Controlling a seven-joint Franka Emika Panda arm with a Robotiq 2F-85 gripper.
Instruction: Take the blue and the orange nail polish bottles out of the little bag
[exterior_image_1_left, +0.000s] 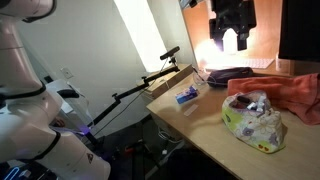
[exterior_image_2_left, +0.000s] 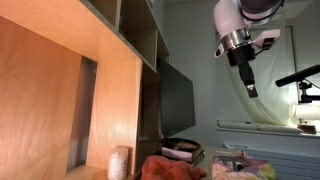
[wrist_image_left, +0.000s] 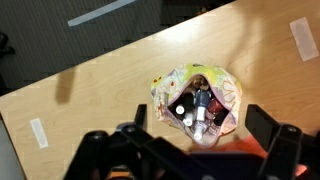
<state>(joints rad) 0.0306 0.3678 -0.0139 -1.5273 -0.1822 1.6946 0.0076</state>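
The little bag (wrist_image_left: 228, 92) lies on the wooden table with its mouth open towards the wrist camera, and several small bottles are packed inside. One bottle there looks dark blue (wrist_image_left: 203, 101), and beside it is a reddish-orange one (wrist_image_left: 215, 107). A clear bottle with a white cap (wrist_image_left: 198, 127) pokes out of the mouth. My gripper (wrist_image_left: 200, 120) hangs open well above the bag, a finger on either side of it in the wrist view, holding nothing. In both exterior views the gripper (exterior_image_1_left: 232, 38) (exterior_image_2_left: 250, 86) is high over the table, and the bag (exterior_image_1_left: 254, 117) is below it.
An orange-red cloth (exterior_image_1_left: 288, 90) lies just behind the bag. A flat dark case (exterior_image_1_left: 228, 74) is at the back. A small blue-and-white item (exterior_image_1_left: 187, 95) rests near the table's edge. A tripod arm (exterior_image_1_left: 150, 75) reaches in beside the table. Shelving (exterior_image_2_left: 120, 60) stands close by.
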